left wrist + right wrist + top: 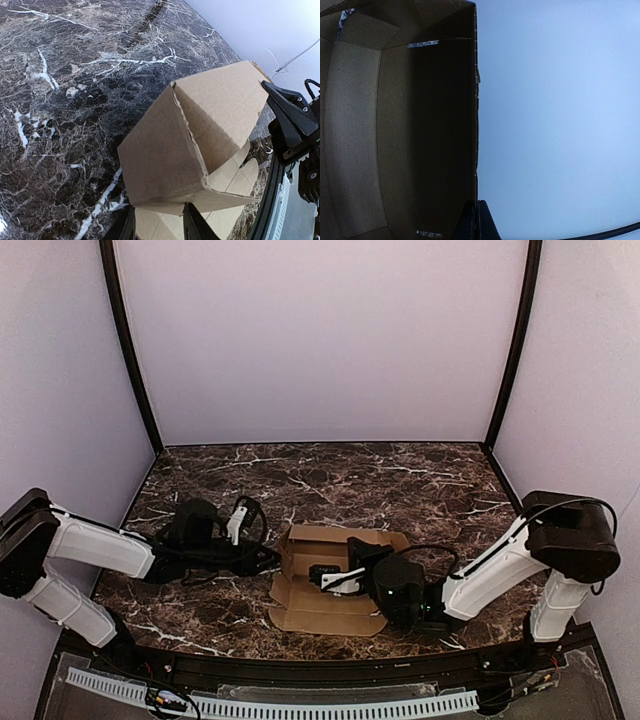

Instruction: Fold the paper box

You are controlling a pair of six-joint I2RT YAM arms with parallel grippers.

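Marble table [400,480] bears the paper box [320,615]; left gripper [268,558] is part open at its 9 o'clock wall, right gripper [318,575] sits pressed together inside.

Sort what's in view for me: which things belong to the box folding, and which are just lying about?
Job: paper box, partly folded; right pincer, shut on its wall; left pincer, close by it.
Just there: marble table; white backdrop; arm cables.

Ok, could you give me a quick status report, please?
Left tool astride paper box edge, grip unclear. Right tool shut on its wall. Walls up, near flaps flat. Nothing obstructing.
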